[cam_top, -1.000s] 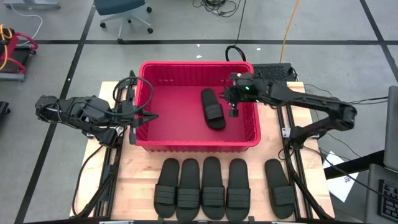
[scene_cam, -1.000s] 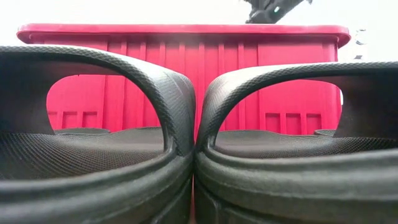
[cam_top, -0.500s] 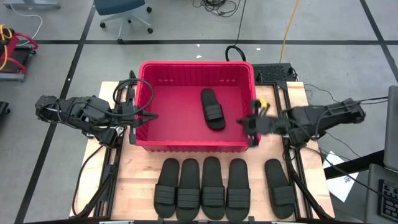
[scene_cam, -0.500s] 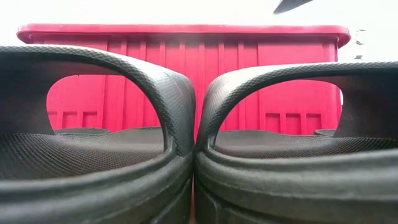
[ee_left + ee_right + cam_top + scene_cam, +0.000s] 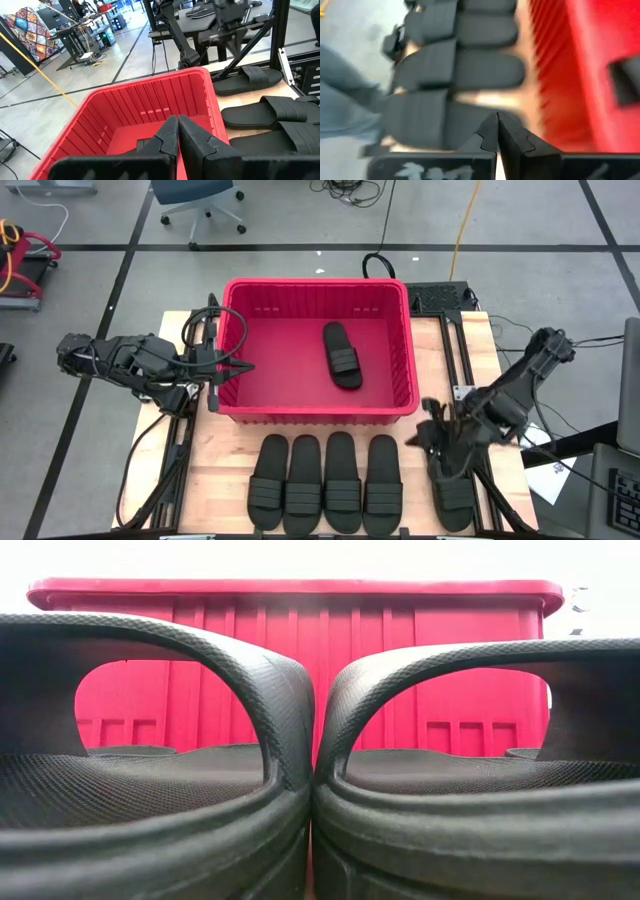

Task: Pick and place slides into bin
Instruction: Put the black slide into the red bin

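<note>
Bench point(image 5: 225, 470): pale wood. At its near edge, 6 o'clock, four slides point(image 5: 326, 480) lie in a row, a fifth point(image 5: 455, 495) apart at 5 o'clock beneath the right claw point(image 5: 432, 442), fingers closed, empty. Centre: the red bin point(image 5: 318, 412) holds one slide point(image 5: 341, 354). At 9 o'clock the left claw point(image 5: 222, 370) sits at the bin's wall, closed, holding nothing. Beyond: grey floor, black tape lines, cables, an office chair point(image 5: 200, 198) at 11 o'clock.

— Where are the sandals?
— One black slide point(image 5: 342, 354) lies flat inside the red bin point(image 5: 232, 344), near its right side. Four more point(image 5: 325, 481) sit side by side on the desk point(image 5: 220, 470) before it, a fifth point(image 5: 455, 498) apart at right.
</note>
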